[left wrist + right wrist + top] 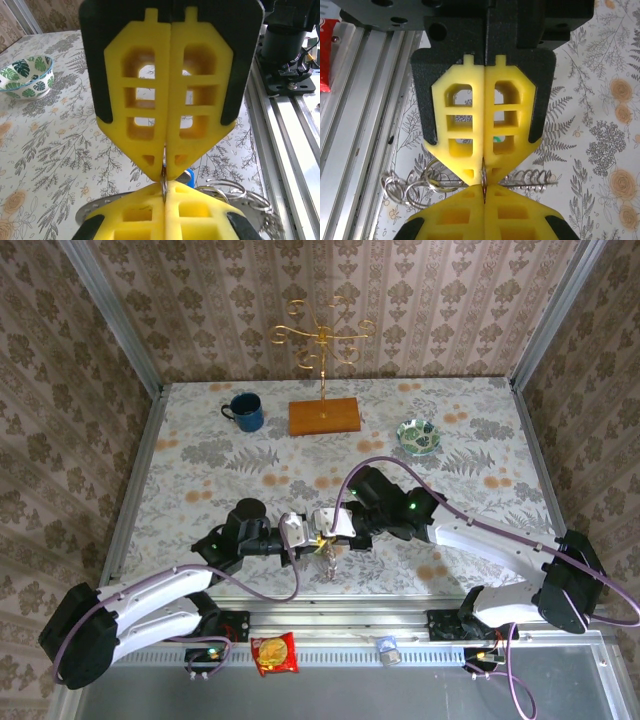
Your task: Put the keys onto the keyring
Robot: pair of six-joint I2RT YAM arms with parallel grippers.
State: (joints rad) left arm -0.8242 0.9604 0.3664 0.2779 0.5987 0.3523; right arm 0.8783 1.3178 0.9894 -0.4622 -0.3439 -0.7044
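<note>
- The keyring [483,182] shows as a thin grey-brown metal edge caught where the two sets of yellow fingertips meet. It is turned edge-on to both wrist cameras, and its long line runs straight along the seams between the fingers.
- The left gripper [483,167] has its fingers pressed together, pinching that edge from one side.
- The right gripper [165,172] is likewise closed on the keyring from the opposite side, tip to tip with the left.
- The top view places this meeting point over the front middle of the table [200,455], near its near edge and between the two arm bases. The ring itself is too small to make out there.
- The left wrist view alone shows the blue key head [188,176], just beside the touching fingertips.
- The right wrist view alone gives a greenish speck [496,138] through the lattice of the left gripper's finger. I cannot tell whether it is the other key.
- Loose wire loops [400,189] hang beside the fingertips.
- Well apart, at the far side, stand the patterned bowl [418,436], the blue mug [244,412] and a wooden-based gold stand [324,416].
</note>
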